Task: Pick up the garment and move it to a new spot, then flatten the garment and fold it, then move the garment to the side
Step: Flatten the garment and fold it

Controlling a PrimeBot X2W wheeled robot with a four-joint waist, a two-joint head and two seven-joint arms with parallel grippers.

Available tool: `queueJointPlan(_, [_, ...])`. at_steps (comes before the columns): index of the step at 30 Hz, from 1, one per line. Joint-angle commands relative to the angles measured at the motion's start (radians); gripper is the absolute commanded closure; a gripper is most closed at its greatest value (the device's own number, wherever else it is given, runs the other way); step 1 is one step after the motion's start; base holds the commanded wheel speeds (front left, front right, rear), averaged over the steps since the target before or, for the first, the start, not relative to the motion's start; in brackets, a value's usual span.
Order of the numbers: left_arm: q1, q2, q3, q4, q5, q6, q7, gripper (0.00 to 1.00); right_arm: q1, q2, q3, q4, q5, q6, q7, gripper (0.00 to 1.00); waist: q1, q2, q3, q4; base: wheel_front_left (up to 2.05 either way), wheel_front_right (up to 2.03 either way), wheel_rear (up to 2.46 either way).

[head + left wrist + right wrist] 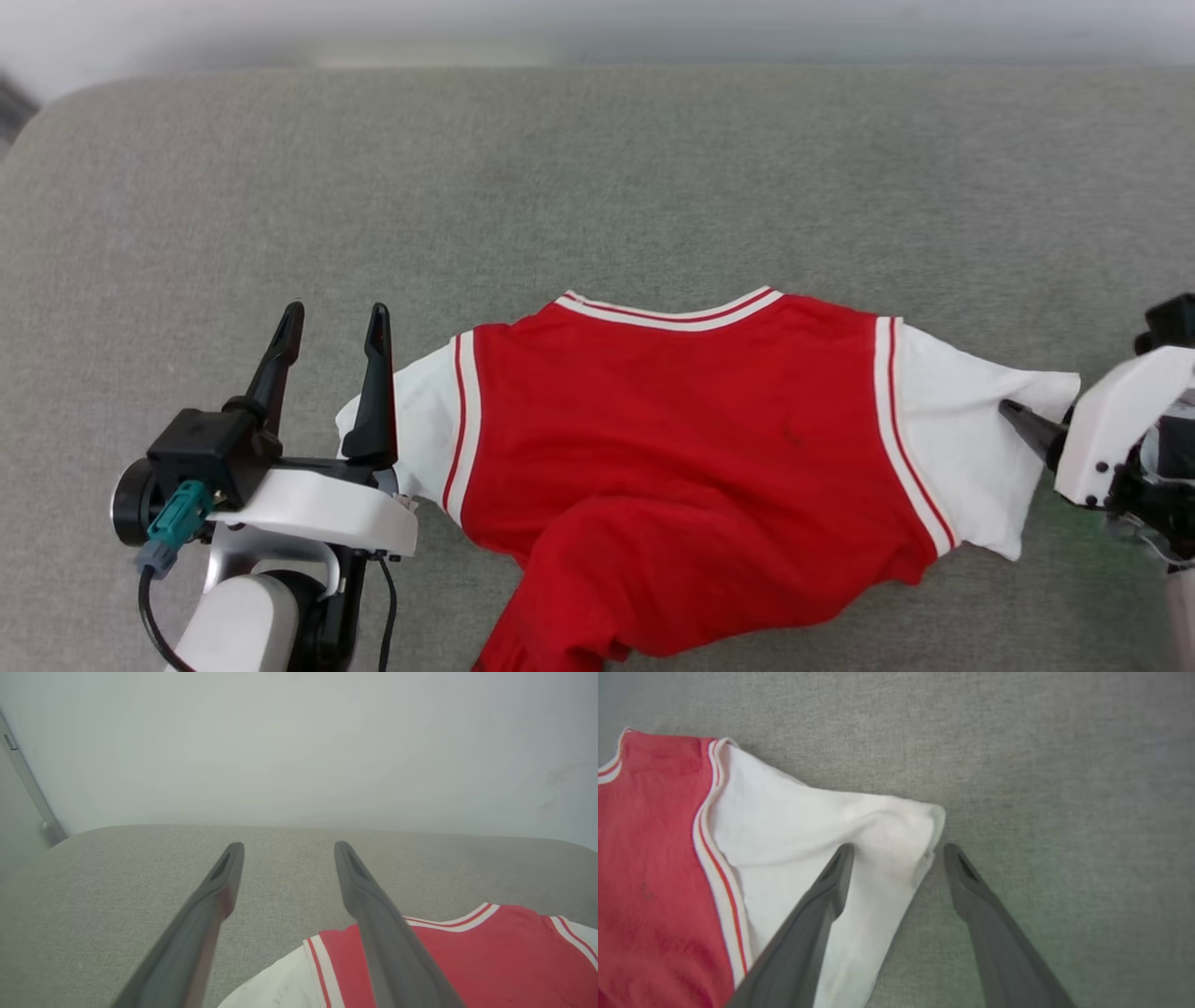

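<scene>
You see the garment (691,420) lying on the grey cloth surface (597,168), hem rumpled. Your left fingers (378,373) stand wide at one white sleeve; your right fingers (822,905), equally wide, straddle the other sleeve's edge.

Beyond the garment (691,420), the grey cushion (653,168) lies open.
</scene>
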Motion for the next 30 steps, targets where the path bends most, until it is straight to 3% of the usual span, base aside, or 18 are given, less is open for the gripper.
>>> queueJointPlan(1, [-0.012, -0.004, -0.002, 0.006, -0.004, 0.0, -0.006, 0.0, -0.023, -0.005, 0.014, 0.02, -0.002, 0.0, 0.018, 0.0, 0.0, -0.0001, 0.028, 0.023, 0.0, 0.0, 0.0])
queueJointPlan(9, [-0.022, -0.011, 0.0, 0.047, -0.025, -0.005, -0.011, 0.0, 0.0, 0.024, 0.073, 0.179, 0.02, 0.0, 0.175, 0.01, 0.0, -0.0001, 0.046, 0.031, 0.0, 0.0, 0.0])
queueJointPlan(10, [-0.021, -0.009, 0.0, 0.052, -0.027, -0.004, -0.007, 0.0, 0.002, 0.026, 0.076, 0.187, 0.019, 0.0, 0.188, 0.57, 0.0, -0.0001, 0.043, 0.029, 0.0, 0.0, 0.0])
queueJointPlan(11, [-0.02, -0.004, 0.003, 0.057, -0.029, -0.003, -0.004, 0.0, -0.002, 0.03, 0.077, 0.187, 0.021, 0.0, 0.189, 1.0, 0.0, -0.0001, 0.04, 0.026, 0.0, 0.0, 0.0])
queueJointPlan(19, [-0.029, 0.056, 0.019, 0.091, -0.096, -0.034, 0.151, 0.0, -0.055, -0.012, 0.044, 0.079, 0.021, 0.0, 0.104, 1.0, 0.0, -0.0001, -0.008, -0.006, 0.0, 0.0, 0.0])
queueJointPlan(25, [-0.064, 0.141, 0.042, 0.136, -0.239, -0.114, 0.395, 0.0, -0.035, -0.005, 0.04, -0.007, 0.011, 0.0, 0.074, 1.0, 0.0, -0.0001, -0.021, -0.05, 0.0, 0.0, 0.0])
queueJointPlan(26, [-0.071, 0.177, 0.054, 0.174, -0.307, -0.136, 0.507, 0.0, -0.028, 0.01, 0.059, -0.039, 0.005, 0.0, 0.069, 1.0, 0.0, -0.0001, -0.014, -0.08, 0.0, 0.0, 0.0])
queueJointPlan(27, [-0.076, 0.206, 0.056, 0.219, -0.353, -0.144, 0.603, 0.0, -0.015, 0.029, 0.073, -0.062, 0.013, 0.0, 0.062, 1.0, 0.0, -0.0001, -0.004, -0.104, 0.0, 0.0, 0.0])
queueJointPlan(30, [-0.086, 0.226, 0.046, 0.268, -0.372, -0.14, 0.678, 0.0, -0.014, 0.039, 0.084, -0.076, 0.02, 0.0, 0.057, 1.0, 0.0, -0.0001, 0.01, -0.122, 0.0, 0.0, 0.0])
